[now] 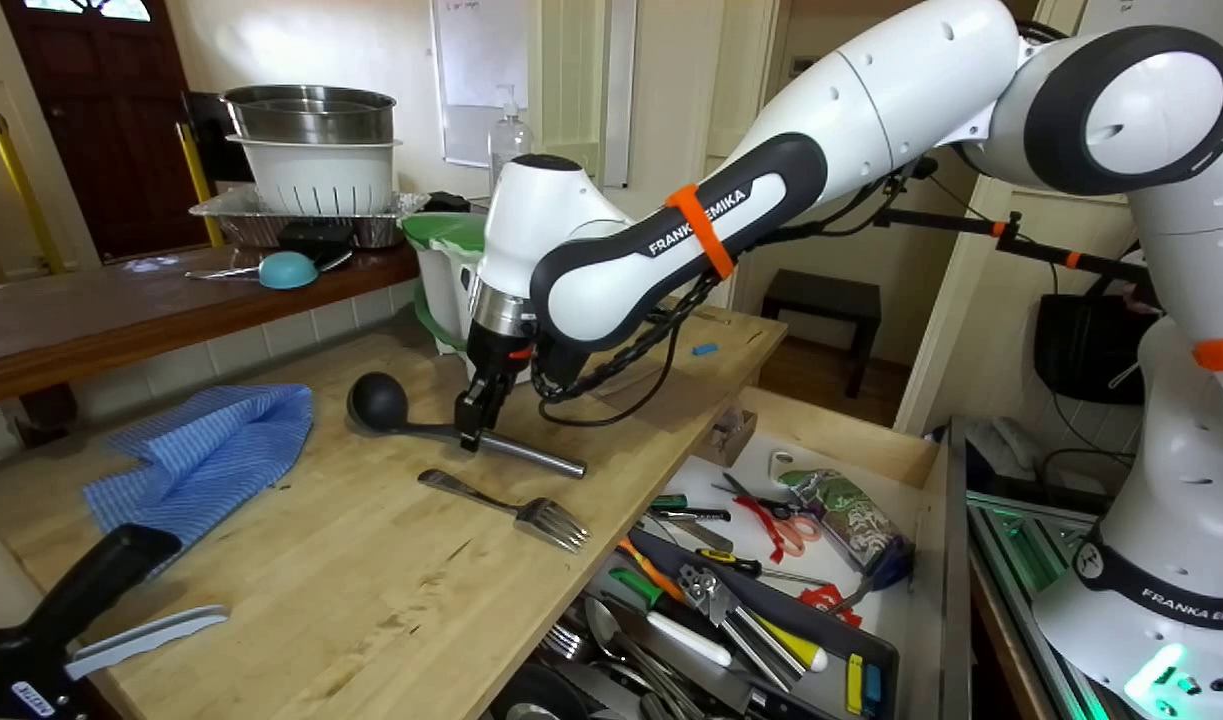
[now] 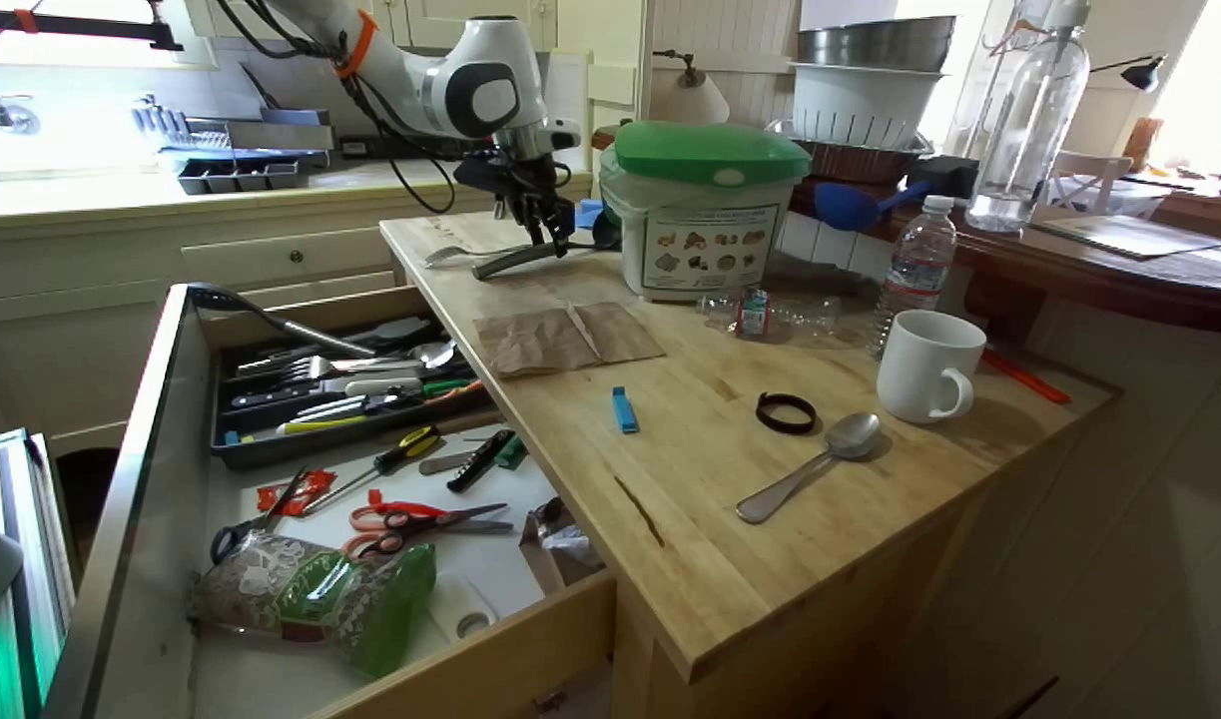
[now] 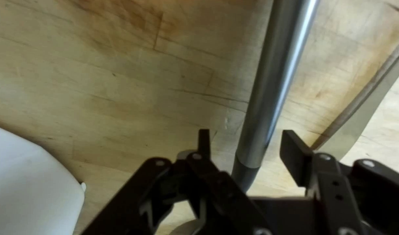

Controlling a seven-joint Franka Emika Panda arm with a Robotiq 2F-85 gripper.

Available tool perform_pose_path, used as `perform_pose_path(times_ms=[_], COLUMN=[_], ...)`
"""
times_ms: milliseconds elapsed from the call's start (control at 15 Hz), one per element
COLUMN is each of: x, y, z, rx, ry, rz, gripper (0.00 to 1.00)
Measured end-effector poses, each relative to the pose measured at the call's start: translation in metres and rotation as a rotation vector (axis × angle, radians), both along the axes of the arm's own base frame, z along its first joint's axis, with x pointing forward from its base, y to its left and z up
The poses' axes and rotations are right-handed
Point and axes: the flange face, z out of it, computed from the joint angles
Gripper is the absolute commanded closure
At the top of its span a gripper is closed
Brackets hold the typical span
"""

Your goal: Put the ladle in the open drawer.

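The dark ladle lies on the wooden counter, its round bowl (image 1: 378, 402) toward the cloth and its grey handle (image 1: 531, 455) pointing toward the drawer side. The handle also shows in an exterior view (image 2: 515, 262) and runs through the wrist view (image 3: 274, 88). My gripper (image 1: 468, 432) is low over the handle, also seen in an exterior view (image 2: 553, 250). In the wrist view the gripper (image 3: 246, 145) is open, one finger on each side of the handle, with gaps on both sides. The open drawer (image 1: 841, 430) (image 2: 500, 644) is below the counter edge, full of utensils and tools.
A silver fork (image 1: 516, 512) lies beside the ladle, nearer the drawer. A green-lidded white bucket (image 2: 705, 225) stands close behind the gripper. A blue cloth (image 1: 211, 450), a black-handled tool (image 1: 91, 600), a paper bag (image 2: 568, 340), a spoon (image 2: 810, 467) and a mug (image 2: 924, 364) are on the counter.
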Motion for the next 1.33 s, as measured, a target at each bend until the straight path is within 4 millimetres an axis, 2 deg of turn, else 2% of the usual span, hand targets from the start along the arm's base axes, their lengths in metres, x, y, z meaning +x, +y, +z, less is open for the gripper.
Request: perform_pose_path(times_ms=[200, 333, 467, 600, 733, 1000, 1200, 1333], x=[0.005, 0.007, 0.007, -0.001, -0.019, -0.073, -0.112, -0.129], y=[-0.001, -0.001, 0.001, 0.012, 0.028, 0.055, 0.068, 0.076], z=[-0.001, -0.002, 0.000, 0.007, 0.023, 0.054, 0.060, 0.057], rx=[0.007, 0.009, 0.005, -0.031, -0.091, -0.239, -0.329, -0.377], ry=[0.000, 0.005, 0.038, 0.094, 0.131, 0.159, 0.171, 0.169], rz=[-0.006, -0.009, 0.002, 0.069, 0.144, 0.296, 0.428, 0.522], gripper=[0.99, 0.94, 0.94, 0.94, 0.94, 0.94, 0.94, 0.94])
